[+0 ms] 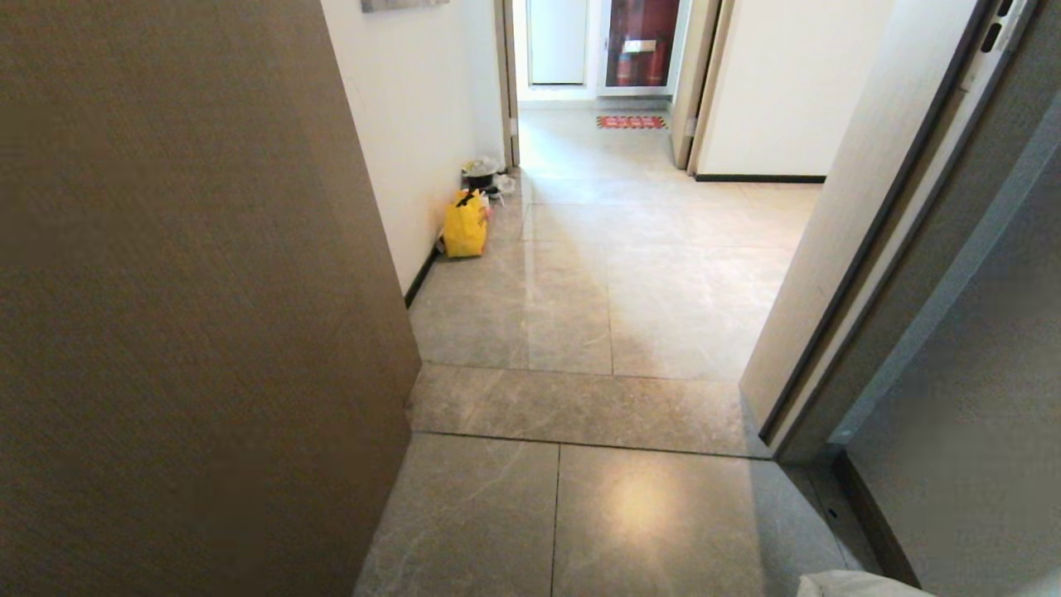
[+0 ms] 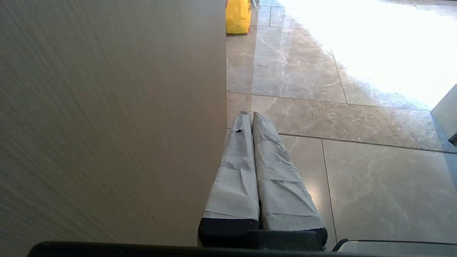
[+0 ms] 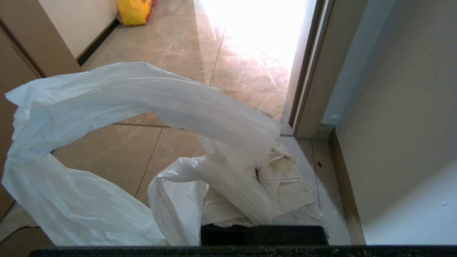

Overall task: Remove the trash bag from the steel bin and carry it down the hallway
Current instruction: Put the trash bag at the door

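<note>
The white translucent trash bag (image 3: 142, 96) hangs from my right gripper (image 3: 259, 157), which is shut on the bag's bunched plastic; one wide loop of it arches over the floor in front of the taped fingers (image 3: 292, 185). My left gripper (image 2: 249, 115) is shut with nothing in it, its wrapped fingers pressed together low beside a brown panel (image 2: 107, 125). The hallway (image 1: 613, 249) of glossy grey-beige tiles runs ahead through the doorway. The steel bin is out of view.
A brown panel (image 1: 191, 315) fills the left and a door frame (image 1: 854, 274) stands on the right. A yellow tote bag (image 1: 465, 225) sits by the left wall, with a small dark container of white litter (image 1: 481, 172) behind it. A red mat (image 1: 632, 122) lies far down the corridor.
</note>
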Motion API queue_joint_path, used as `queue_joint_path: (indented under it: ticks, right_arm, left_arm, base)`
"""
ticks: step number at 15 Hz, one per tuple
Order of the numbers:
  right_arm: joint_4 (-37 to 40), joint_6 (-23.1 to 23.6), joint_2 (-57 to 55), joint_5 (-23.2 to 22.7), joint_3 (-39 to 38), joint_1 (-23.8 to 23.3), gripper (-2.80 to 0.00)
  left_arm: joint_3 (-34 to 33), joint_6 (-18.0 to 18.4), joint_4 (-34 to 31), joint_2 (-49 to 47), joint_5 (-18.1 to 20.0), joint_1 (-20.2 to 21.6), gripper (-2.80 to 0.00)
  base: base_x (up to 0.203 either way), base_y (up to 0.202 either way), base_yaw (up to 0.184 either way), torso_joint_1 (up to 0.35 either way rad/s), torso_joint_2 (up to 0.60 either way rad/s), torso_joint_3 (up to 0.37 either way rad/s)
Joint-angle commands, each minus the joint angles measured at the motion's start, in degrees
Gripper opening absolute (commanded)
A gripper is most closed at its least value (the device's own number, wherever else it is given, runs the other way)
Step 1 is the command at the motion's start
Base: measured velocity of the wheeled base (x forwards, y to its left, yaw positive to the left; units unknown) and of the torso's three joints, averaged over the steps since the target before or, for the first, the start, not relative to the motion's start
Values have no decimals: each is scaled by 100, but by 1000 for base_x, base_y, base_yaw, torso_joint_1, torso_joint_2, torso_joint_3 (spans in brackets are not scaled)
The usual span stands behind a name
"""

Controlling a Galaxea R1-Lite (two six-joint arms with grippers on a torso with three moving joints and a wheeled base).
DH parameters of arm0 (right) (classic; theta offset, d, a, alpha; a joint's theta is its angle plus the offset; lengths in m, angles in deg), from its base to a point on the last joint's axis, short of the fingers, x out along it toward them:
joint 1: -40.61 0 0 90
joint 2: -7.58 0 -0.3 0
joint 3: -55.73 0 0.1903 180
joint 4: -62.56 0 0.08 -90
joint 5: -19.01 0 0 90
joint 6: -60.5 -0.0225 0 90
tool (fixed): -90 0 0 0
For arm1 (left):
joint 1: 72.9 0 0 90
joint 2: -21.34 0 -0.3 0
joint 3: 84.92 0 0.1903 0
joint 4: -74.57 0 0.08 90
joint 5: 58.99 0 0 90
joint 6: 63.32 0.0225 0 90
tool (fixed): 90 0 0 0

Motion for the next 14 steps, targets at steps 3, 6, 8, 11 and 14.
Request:
queue_joint_path:
  ticks: [3, 6, 8, 11, 14]
  right_arm:
    - [0, 2, -9, -2, -1, -1, -280]
    - [0, 2, -9, -2, -1, -1, -280]
    - [0, 2, -6, -2, -1, 1, -280]
    - [0, 2, -5, -2, -1, 3, -280]
    - [0, 2, 0, -2, -1, 7, -280]
  left_arm:
    - [0, 18, 0, 0, -2, 0, -280]
    - [0, 18, 0, 0, -2, 0, -280]
    - [0, 27, 0, 0, -2, 0, -280]
    - [0, 18, 0, 0, -2, 0, -280]
    - [0, 18, 0, 0, -2, 0, -280]
  base:
    - [0, 0, 0, 0, 0, 0]
    - [0, 0, 0, 0, 0, 0]
    - [0, 0, 0, 0, 0, 0]
    - [0, 0, 0, 0, 0, 0]
    - [0, 0, 0, 0, 0, 0]
